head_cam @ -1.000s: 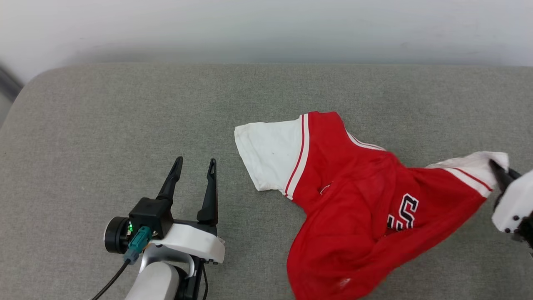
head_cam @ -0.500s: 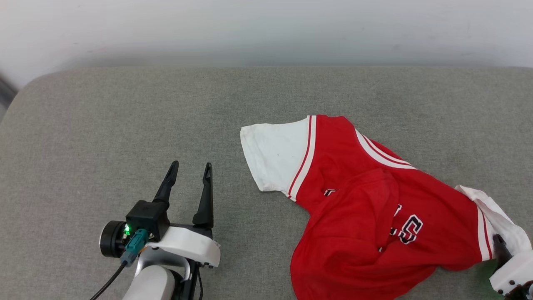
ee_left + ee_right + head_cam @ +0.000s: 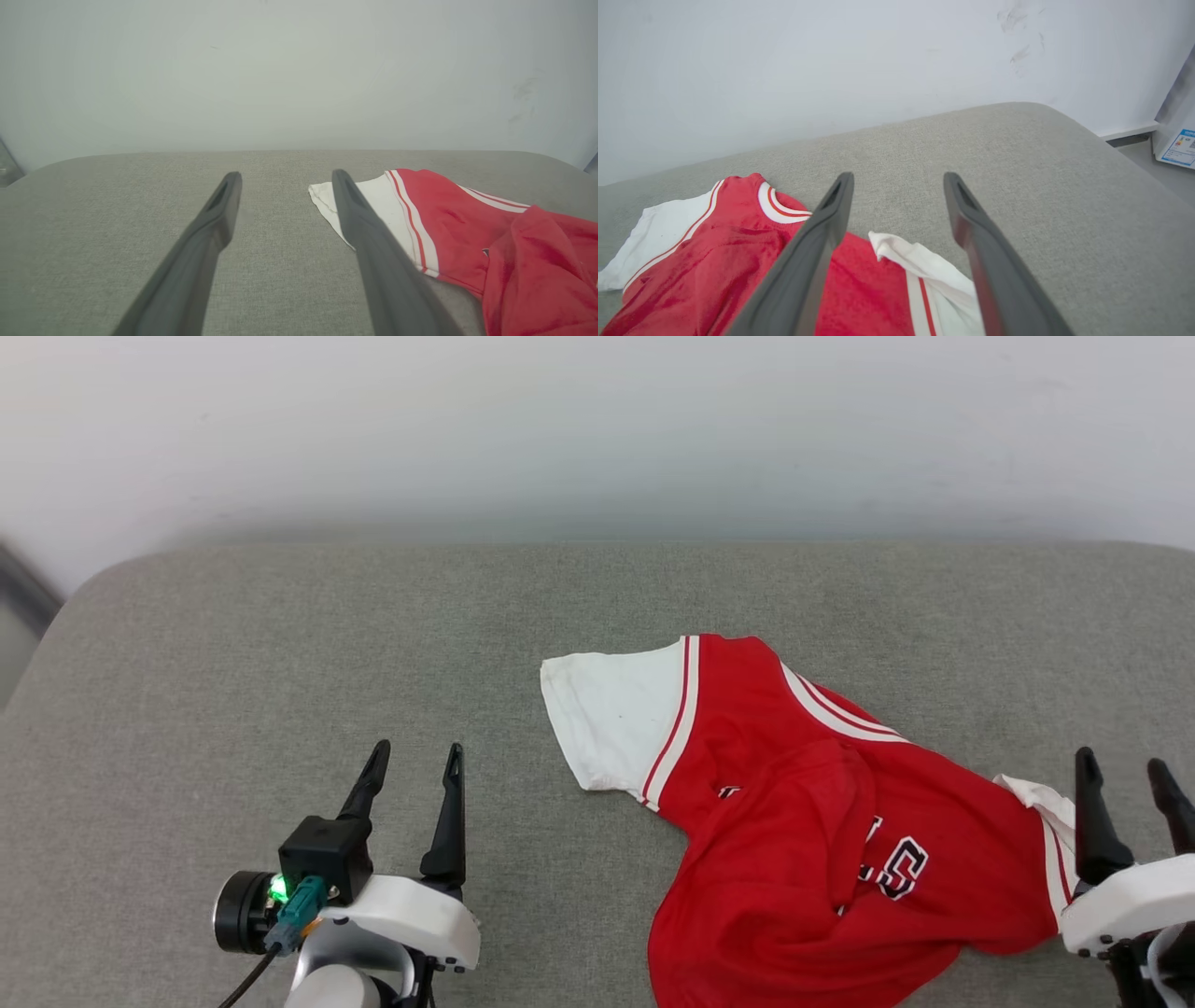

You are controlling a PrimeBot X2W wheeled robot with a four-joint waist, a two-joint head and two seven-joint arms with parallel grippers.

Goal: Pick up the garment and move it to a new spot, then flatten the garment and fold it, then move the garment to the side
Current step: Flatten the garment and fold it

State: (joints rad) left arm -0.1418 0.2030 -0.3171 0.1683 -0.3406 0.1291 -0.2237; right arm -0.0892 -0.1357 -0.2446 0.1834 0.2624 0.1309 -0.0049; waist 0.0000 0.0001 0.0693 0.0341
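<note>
Seen from the head, the shirt (image 3: 794, 840) is lying crumpled on the grey cushion (image 3: 327, 644), right of the middle and toward the near edge. One white sleeve is spreading flat to the left, and the red body is bunching over itself, so a fold is covering part of the black lettering. A second ago the right claw (image 3: 1120, 761) was pinching the other white sleeve and holding it up off the cushion. Now it is standing spread and empty, and that sleeve is resting on the cushion just beside its inner finger. The whole picture is also sitting lower than before, which is the camera moving, not the cushion. The left claw (image 3: 417, 751) is staying spread and empty over bare cushion, well left of the shirt, with the pale wall (image 3: 597, 429) running behind. From the left wrist, the fingers (image 3: 203, 247) are pointing across bare cushion toward the wall. The one nearer the shirt is crossing in front of the flat sleeve and hiding part of its edge, while the red cloth is piling up at that view's right. From the right wrist, the spread fingers are framing the dropped sleeve, which is lying rumpled low between them. One finger is blocking part of the red cloth, and the striped collar is showing beyond it. Past the cushion's rounded end, a blue label (image 3: 1178, 147) is showing on something white.
</note>
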